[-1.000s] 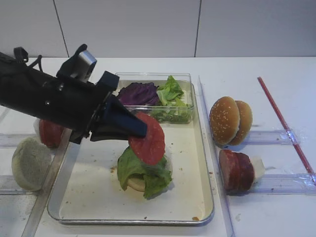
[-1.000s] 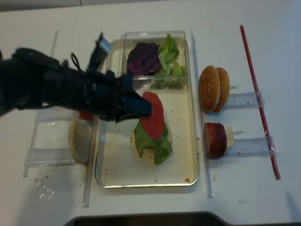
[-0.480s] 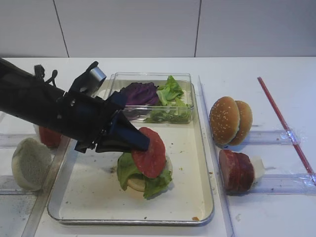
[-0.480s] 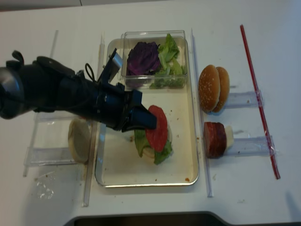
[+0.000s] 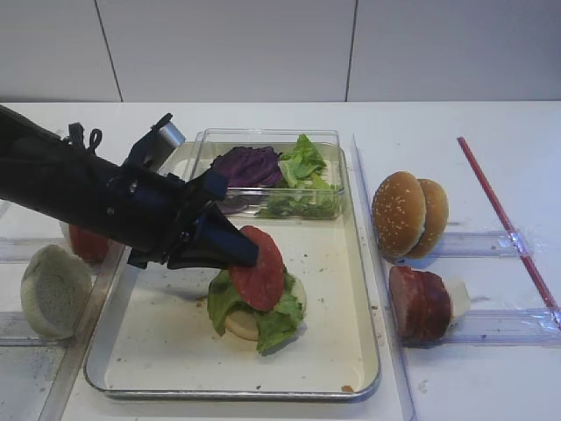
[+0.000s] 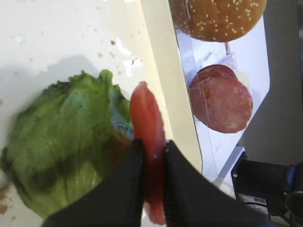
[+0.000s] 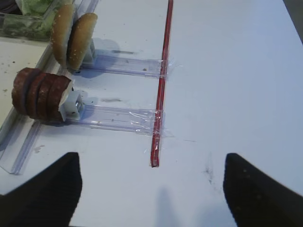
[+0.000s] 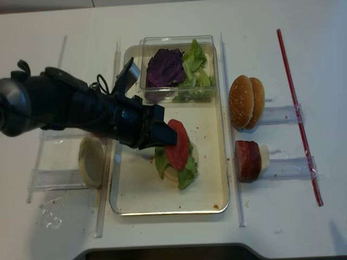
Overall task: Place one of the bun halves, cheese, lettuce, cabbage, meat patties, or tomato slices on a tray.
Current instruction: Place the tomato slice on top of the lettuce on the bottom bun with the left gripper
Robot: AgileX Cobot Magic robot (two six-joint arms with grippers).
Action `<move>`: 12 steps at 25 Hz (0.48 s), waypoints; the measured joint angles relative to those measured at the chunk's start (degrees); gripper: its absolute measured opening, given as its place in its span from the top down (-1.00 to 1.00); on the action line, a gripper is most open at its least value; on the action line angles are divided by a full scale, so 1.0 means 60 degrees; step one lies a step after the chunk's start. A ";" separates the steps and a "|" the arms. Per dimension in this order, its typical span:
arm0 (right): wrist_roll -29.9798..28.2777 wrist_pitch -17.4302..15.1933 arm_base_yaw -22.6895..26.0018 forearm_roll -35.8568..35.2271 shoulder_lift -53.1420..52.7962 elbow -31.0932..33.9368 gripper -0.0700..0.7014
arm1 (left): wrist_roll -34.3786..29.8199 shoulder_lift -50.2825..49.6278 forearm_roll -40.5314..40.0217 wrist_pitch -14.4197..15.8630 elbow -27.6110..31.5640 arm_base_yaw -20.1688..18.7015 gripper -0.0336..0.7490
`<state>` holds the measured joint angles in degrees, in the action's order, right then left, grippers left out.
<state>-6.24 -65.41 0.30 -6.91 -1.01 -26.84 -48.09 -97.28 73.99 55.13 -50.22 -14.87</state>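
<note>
Holding tomato slice (image 6: 147,137) on edge, left gripper (image 6: 152,150) clamped on it above lettuce (image 6: 66,137) mid-tray (image 5: 351,351); if released tilted, slice may slide off; right gripper (image 7: 151,189) spread apart.

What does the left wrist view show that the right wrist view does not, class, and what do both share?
The left wrist view shows the left end effector shut on a tomato slice, held on edge over the lettuce on the tray. The right wrist view shows the red strip on the table and the right end effector's spread fingers. Both show the meat patties and sesame bun halves in their holders.
</note>
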 joint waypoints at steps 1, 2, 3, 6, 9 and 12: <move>0.0000 0.0000 0.0000 0.0000 0.0000 0.0000 -0.78 | 0.0000 0.0000 0.0000 -0.0027 0.0000 0.0000 0.80; 0.0000 0.0000 0.0000 0.0000 0.0000 0.0000 -0.78 | 0.0000 0.0000 0.0000 -0.0051 0.0000 0.0000 0.80; 0.0004 0.0000 0.0000 0.0000 0.0000 0.0000 -0.78 | 0.0000 0.0000 0.0000 -0.0051 0.0000 0.0000 0.80; 0.0038 0.0000 0.0000 0.0000 0.0000 0.0000 -0.78 | 0.0000 0.0000 0.0000 -0.0110 0.0000 0.0000 0.80; 0.0038 0.0000 0.0000 0.0015 0.0000 0.0000 -0.78 | 0.0000 0.0000 0.0000 -0.0110 0.0000 0.0000 0.80; 0.0038 0.0000 0.0000 0.0015 0.0000 0.0000 -0.78 | 0.0000 0.0000 0.0019 -0.0149 0.0000 0.0000 0.80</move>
<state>-6.01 -65.41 0.30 -6.82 -1.01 -26.84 -48.09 -97.28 74.10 54.23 -50.22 -14.87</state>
